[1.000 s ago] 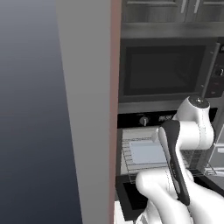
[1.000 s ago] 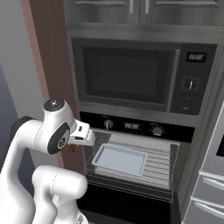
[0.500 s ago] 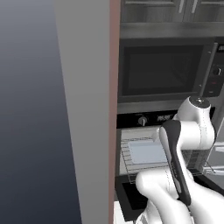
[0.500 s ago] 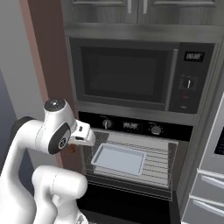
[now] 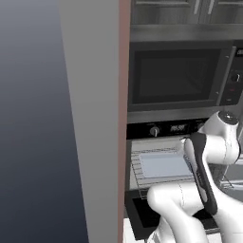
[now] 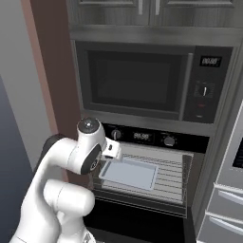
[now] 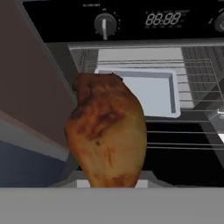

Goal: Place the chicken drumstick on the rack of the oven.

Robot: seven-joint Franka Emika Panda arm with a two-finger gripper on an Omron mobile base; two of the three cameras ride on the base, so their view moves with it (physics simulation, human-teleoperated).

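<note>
The chicken drumstick (image 7: 107,131), glossy reddish-brown, hangs close in front of the hand camera, held from below and hiding the fingertips. My gripper (image 6: 114,151) is shut on it, at the front left corner of the oven's opening. The oven (image 6: 152,137) has a black strip of knobs and a display, and its dark door (image 6: 137,220) is dropped open. The wire rack (image 7: 197,74) is slid out and bears a pale grey tray (image 7: 148,89) on its left part. In the hand view the drumstick sits in front of and left of the tray, apart from the rack.
A dark-windowed microwave (image 6: 137,80) sits above the oven. A brown cabinet side panel (image 5: 124,118) stands close on the left of the opening. Steel drawers (image 6: 228,209) flank the right. Bare rack wires (image 6: 173,175) lie right of the tray.
The oven looks about the same size as before. The hand with the drumstick has moved right, toward the pulled-out rack.
</note>
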